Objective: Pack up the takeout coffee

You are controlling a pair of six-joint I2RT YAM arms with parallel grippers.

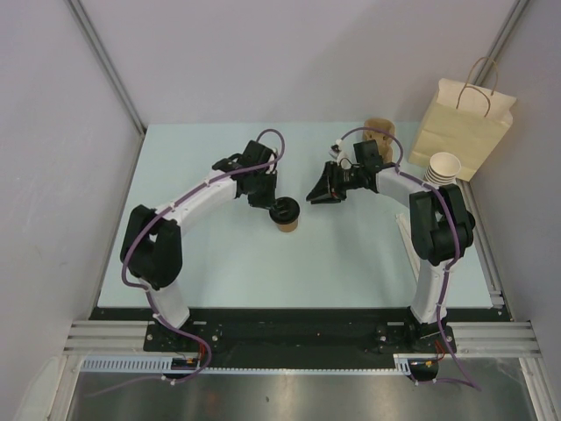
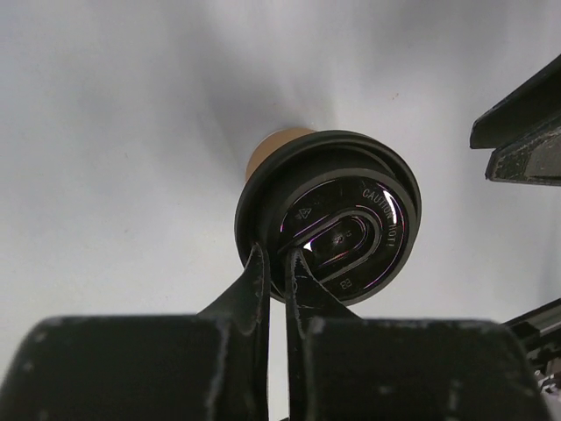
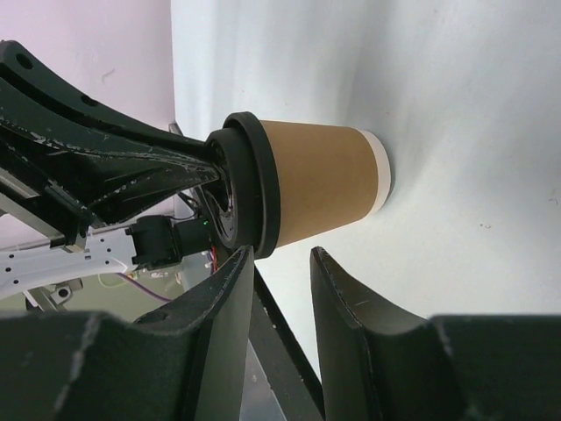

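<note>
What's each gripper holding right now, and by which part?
The left gripper pinches the rim of the black lid on the coffee cup, one finger outside, one inside. The right gripper holds nothing; it stands open beside the cup.

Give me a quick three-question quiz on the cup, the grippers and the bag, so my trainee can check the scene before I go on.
1. True or false: the brown cup has a black lid on it.
2. Which gripper pinches the lid's rim? A. the left gripper B. the right gripper C. neither
3. Fill in: in the top view, the paper bag stands at the far ____ corner of the table.

Key: 1 true. 2 A; the right gripper is open beside the cup. 3 right.
</note>
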